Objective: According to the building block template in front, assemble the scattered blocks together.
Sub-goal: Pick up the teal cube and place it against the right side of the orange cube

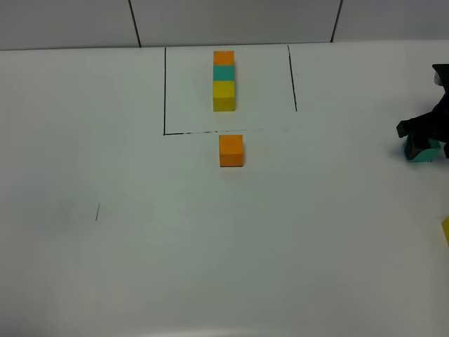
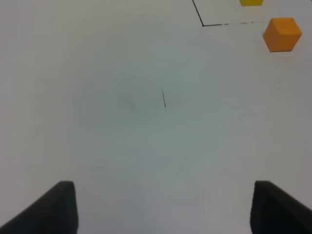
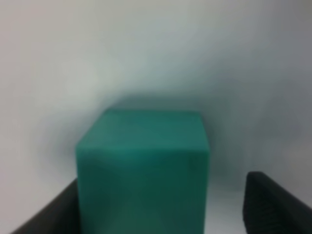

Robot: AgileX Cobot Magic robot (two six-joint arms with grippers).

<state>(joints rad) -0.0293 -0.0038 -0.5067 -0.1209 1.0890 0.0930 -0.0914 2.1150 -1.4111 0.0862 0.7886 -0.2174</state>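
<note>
Teal cube (image 1: 423, 153), far right of the high view, sits between the right fingers (image 3: 273, 209), a gap on one side; left fingers (image 2: 53, 209) wide, empty, well apart.

You have a flat white matte tabletop (image 1: 140, 281) filling most of the high view. One short, thin black pen tick (image 1: 97, 211) sits on it left of centre, standing alone. Beyond the table's far edge runs a pale grey panelled wall (image 1: 231, 21), split by two dark seams (image 1: 135, 23).
</note>
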